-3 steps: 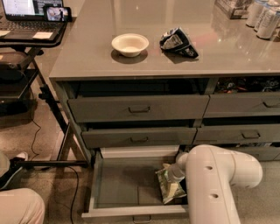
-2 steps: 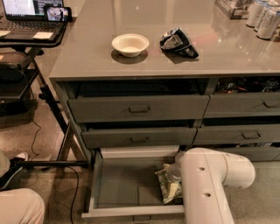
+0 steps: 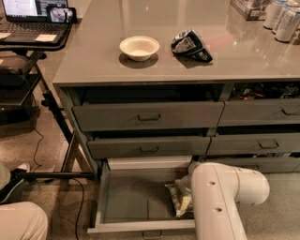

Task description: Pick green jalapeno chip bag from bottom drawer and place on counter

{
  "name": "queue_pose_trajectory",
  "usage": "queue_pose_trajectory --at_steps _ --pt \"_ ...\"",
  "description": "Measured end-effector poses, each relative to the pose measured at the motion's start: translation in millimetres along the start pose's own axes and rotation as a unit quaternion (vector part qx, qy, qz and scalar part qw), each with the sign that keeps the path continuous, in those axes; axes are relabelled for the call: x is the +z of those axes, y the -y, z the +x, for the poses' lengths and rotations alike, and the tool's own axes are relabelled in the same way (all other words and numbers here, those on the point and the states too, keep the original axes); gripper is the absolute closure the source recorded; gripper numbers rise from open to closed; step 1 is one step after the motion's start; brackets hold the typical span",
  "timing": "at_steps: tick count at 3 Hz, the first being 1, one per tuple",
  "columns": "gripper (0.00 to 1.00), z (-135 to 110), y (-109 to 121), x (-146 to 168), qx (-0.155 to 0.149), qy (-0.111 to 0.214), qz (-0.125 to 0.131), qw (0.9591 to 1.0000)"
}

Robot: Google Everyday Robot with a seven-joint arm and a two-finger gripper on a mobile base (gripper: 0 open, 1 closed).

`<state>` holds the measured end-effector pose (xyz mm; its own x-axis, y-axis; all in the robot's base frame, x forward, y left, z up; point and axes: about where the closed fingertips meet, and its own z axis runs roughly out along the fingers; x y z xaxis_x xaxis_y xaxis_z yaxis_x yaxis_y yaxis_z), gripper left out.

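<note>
Down at floor level, the wide shallow grey bottom drawer (image 3: pixel 126 199) stands pulled out, and the light-green and white glossy chip bag (image 3: pixel 177 200) lies on its flat floor at the right-hand end, crumpled and partly tipped up against the drawer's side. Just above and to the right of the bag, the tool (image 3: pixel 186 184) reaches down into the same corner of the drawer at the end of the bulky white robot arm (image 3: pixel 220 197), which covers most of it; the tool sits right at the bag's upper edge, but whether it has closed on the bag or merely hangs over it cannot be told. Above the drawers, the glossy grey-brown tabletop (image 3: pixel 93 61) carries a small round cream bowl (image 3: pixel 139 47) and, just to its right and apart from it, a crumpled black-and-white glossy bag (image 3: pixel 190 44). Several pale cans (image 3: pixel 281 16) stand at the far right corner of the tabletop. Two grey drawers with dark bar handles (image 3: pixel 149 117) sit slightly ajar above the bottom one. An open laptop (image 3: pixel 28 9) rests on a black desk (image 3: pixel 33 43) at the left.
</note>
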<state>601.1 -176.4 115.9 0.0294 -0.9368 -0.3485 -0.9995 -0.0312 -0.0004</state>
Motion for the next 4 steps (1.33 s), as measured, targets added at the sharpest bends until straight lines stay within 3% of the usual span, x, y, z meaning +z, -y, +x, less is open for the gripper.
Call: queue_pose_trajectory --at_steps 2,3,4 --pt "0.87 -3 0 -7 0.0 0.0 0.0 1.0" --pt "1.0 -2 -5 -13 -0.009 0.014 0.018 0.9997" --pt "1.0 -7 -10 -39 -0.031 0.03 0.059 0.9974"
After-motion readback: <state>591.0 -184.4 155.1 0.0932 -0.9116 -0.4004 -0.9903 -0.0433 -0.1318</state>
